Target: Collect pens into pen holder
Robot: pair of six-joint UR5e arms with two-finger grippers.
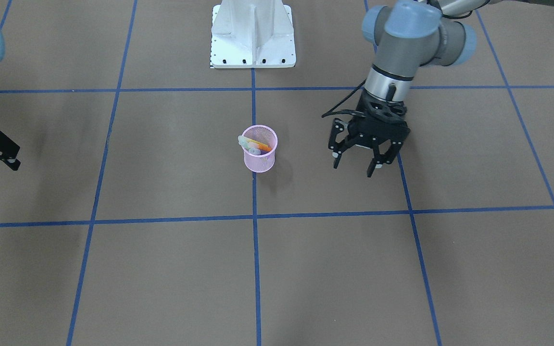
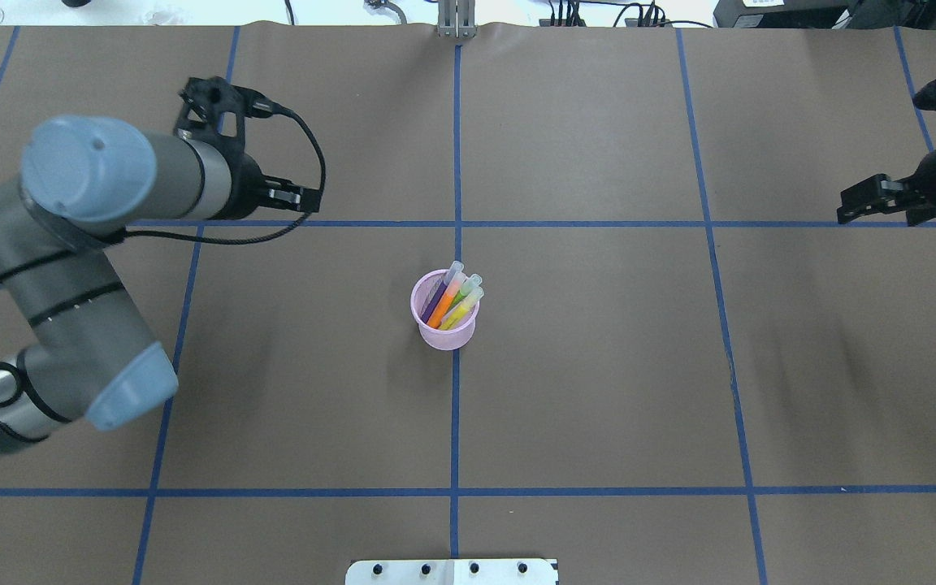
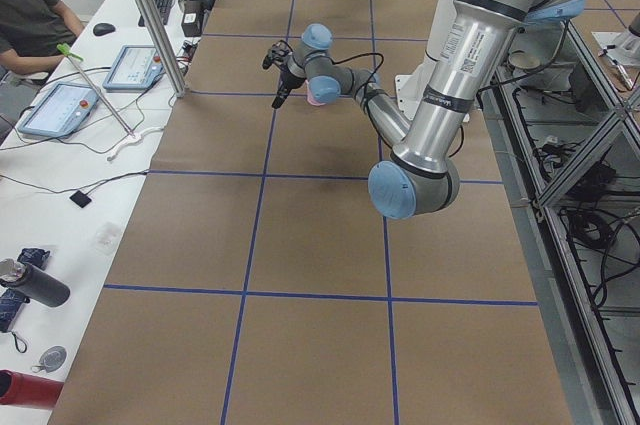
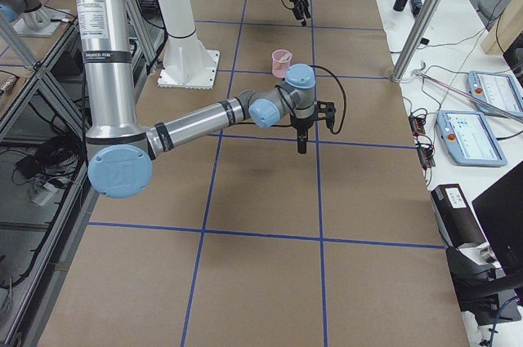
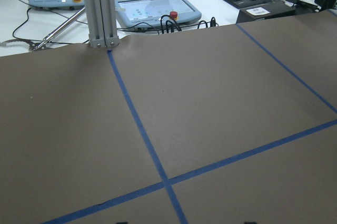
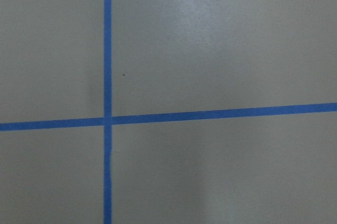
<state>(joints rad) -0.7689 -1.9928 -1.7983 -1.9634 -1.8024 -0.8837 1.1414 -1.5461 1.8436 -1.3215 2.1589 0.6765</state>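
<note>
Mid-table, pens (image 2: 445, 301) in pen holder (image 2: 445, 338) | left fingers (image 1: 378, 161) spread, near | right fingers (image 1: 7, 156) spread, far off

Even, bright room light from above in all views, no single hard source. Shadows soft & faint: cup (image 1: 259, 161) throws a small dim patch to its right in front view. Wide smudgy shadows lie on table (image 1: 161, 269) at left of front view & at right of overhead. Front view a bit washed out, white base (image 1: 253, 33) nearly blown out. Overhead: strip beyond table's far edge overexposed. Side views sharp, w/ slight wide-angle bend at edges. L wrist view: sharp, desk (image 5: 52, 23) at top very bright. R wrist view: soft, out of focus, pale glare patch top centre, tape (image 6: 108, 50) edges fuzzy.
</note>
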